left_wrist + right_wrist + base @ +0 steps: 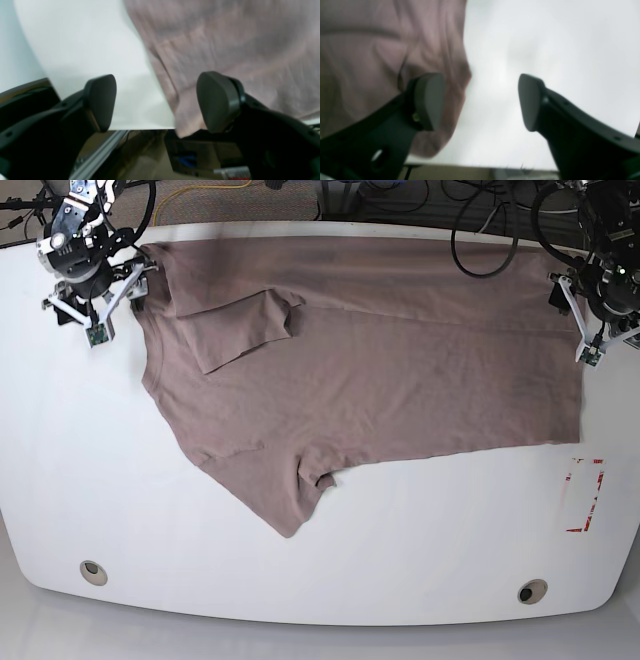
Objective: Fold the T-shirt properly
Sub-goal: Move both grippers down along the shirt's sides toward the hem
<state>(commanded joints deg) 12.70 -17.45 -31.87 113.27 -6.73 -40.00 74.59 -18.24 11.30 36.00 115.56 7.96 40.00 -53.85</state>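
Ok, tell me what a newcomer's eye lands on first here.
The big mauve T-shirt spread across the white table, one sleeve folded over its chest at the far side. Then the two open grippers at its far corners: the right gripper at the base view's left, the left gripper at its right.

No readable text in any view.
The red rectangular outline marking (585, 496) near the right edge of the white table (400, 560) carries no legible characters.

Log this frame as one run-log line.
T-shirt: spread on table, one sleeve folded in | left tool: open at far edge | right tool: open at far edge | nothing gripped
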